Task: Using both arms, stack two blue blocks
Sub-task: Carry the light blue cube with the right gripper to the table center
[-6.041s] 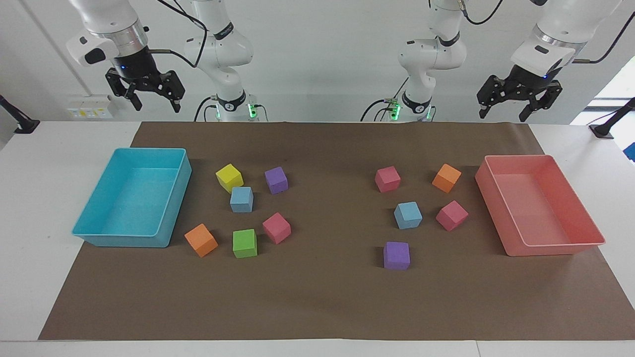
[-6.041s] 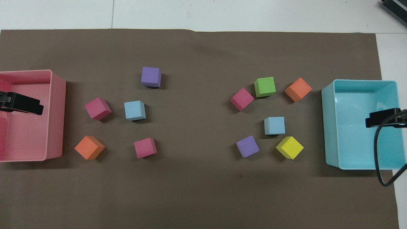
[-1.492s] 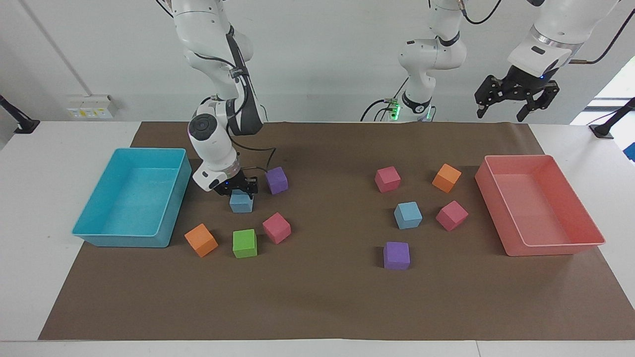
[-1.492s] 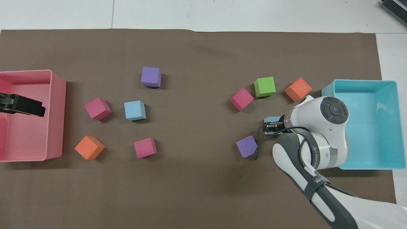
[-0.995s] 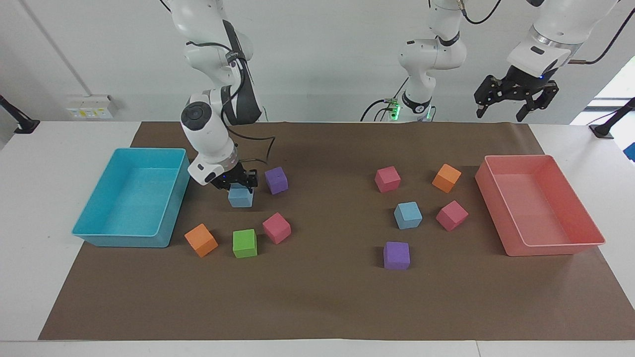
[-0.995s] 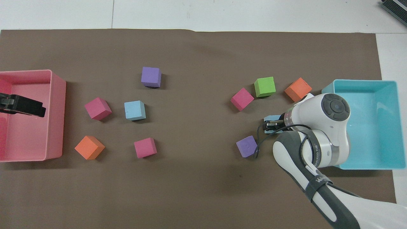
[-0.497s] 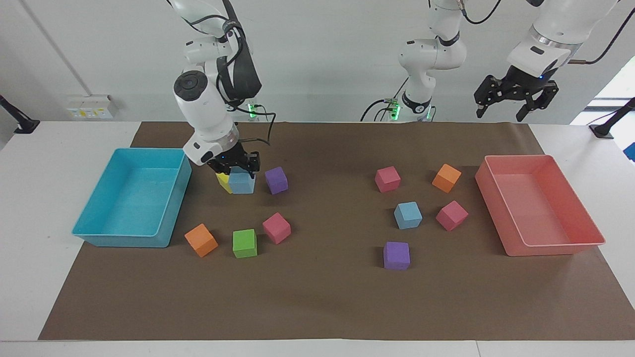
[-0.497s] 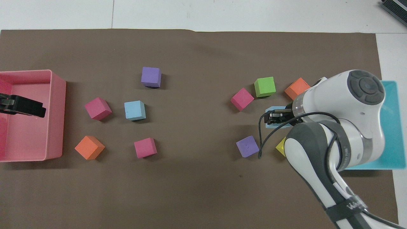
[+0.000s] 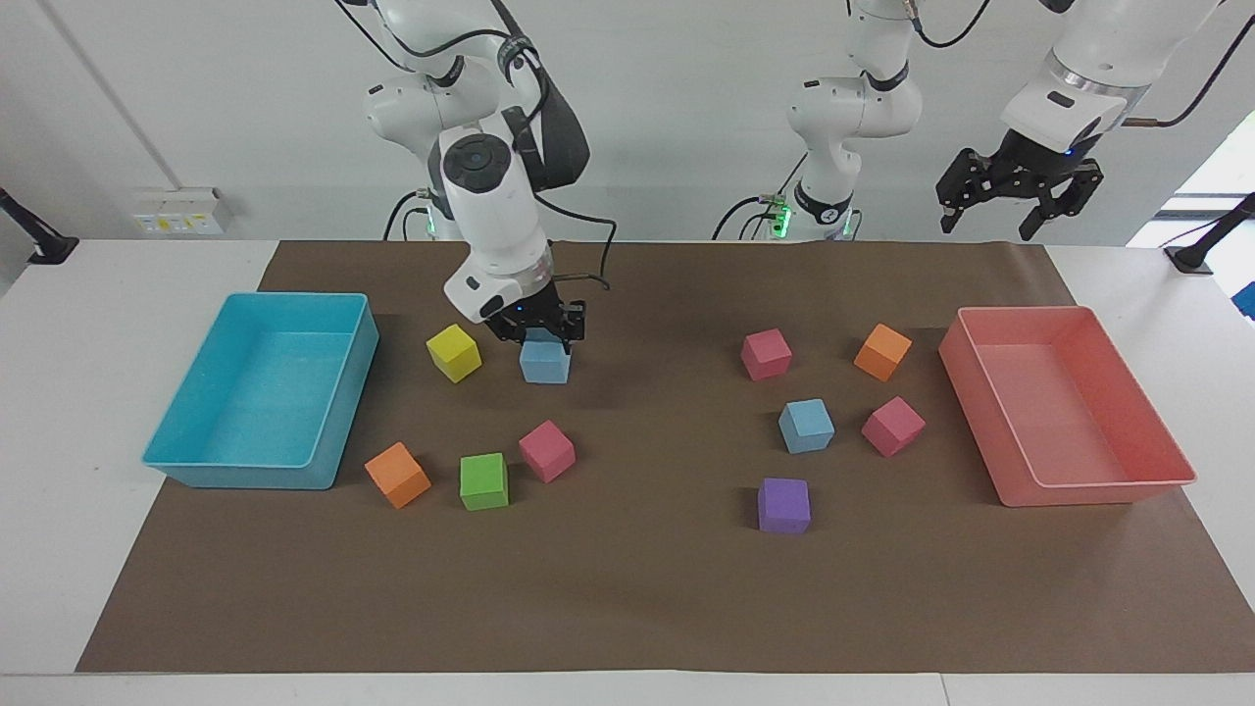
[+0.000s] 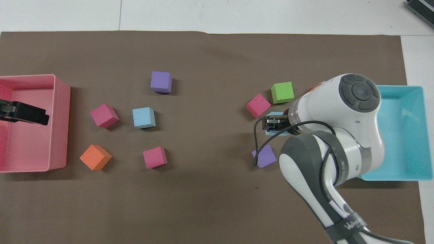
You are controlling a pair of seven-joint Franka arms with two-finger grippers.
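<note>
**Fingers clamping one blue block, stack not yet begun**

Fingers of the right gripper [image 9: 538, 338] are clamping a blue block [image 9: 545, 363], carrying it above the mat. It was resting beside the yellow block [image 9: 454, 352] earlier. The second blue block [image 9: 806, 426] is waiting nearer the pink tray [image 9: 1118, 480]. Above that tray, the left gripper [image 9: 1015, 201] is idling, fingers apart.

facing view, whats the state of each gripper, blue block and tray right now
right gripper: shut on the blue block, up in the air
held blue block: lifted off the mat
other blue block: on the mat, untouched
left gripper: open, empty, waits raised
cyan tray: empty
pink tray: empty
</note>
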